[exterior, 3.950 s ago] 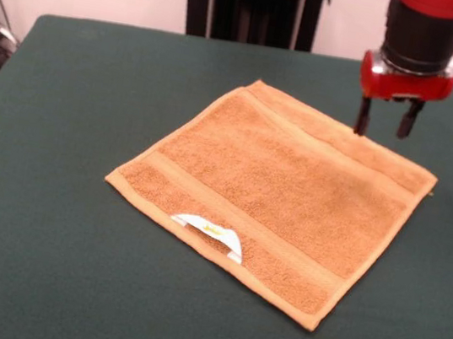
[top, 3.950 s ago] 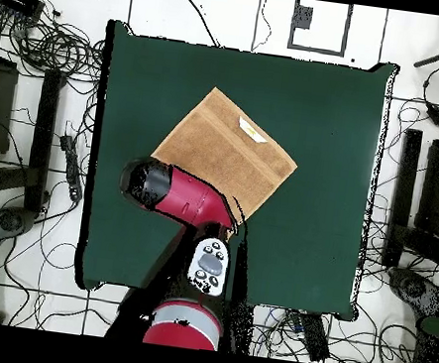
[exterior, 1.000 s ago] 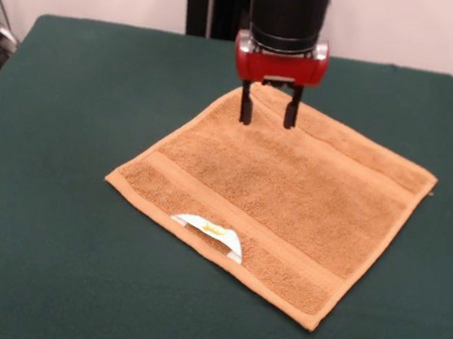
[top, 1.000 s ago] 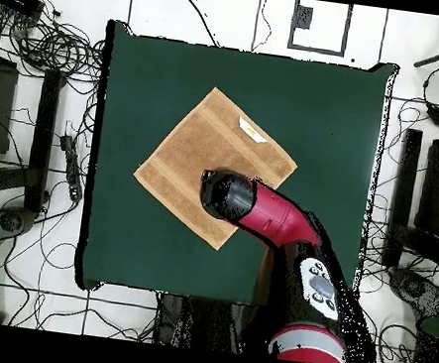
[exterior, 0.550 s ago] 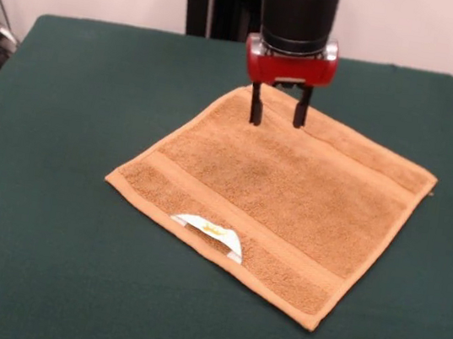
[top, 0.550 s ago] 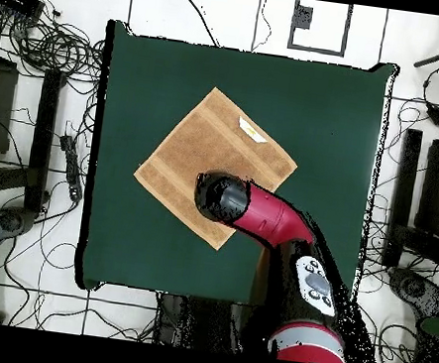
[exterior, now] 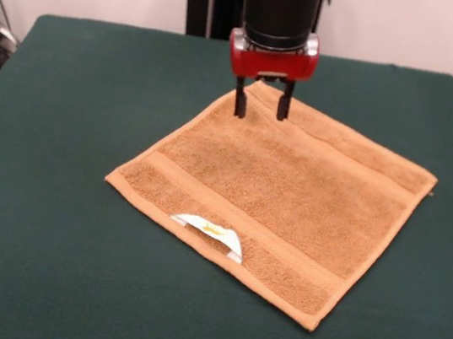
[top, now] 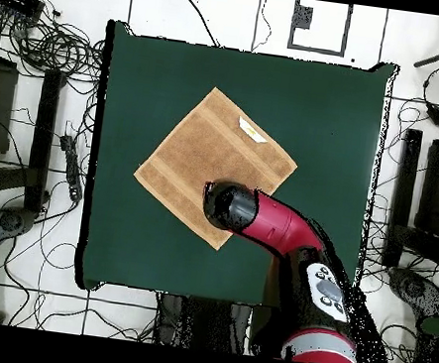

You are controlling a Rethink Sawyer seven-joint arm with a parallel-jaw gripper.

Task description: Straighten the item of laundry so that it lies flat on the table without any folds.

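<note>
The towel lies spread flat on the green tabletop, rotated so that its corners point toward the tabletop edges. Two flat woven bands run parallel near opposite edges. A white label projects at the near edge in the front view. The hand hangs vertically over the towel's far corner, its two dark fingers apart with nothing between them. The fingertips do not contact the cloth. In the overhead view the arm leaves that corner uncovered.
</note>
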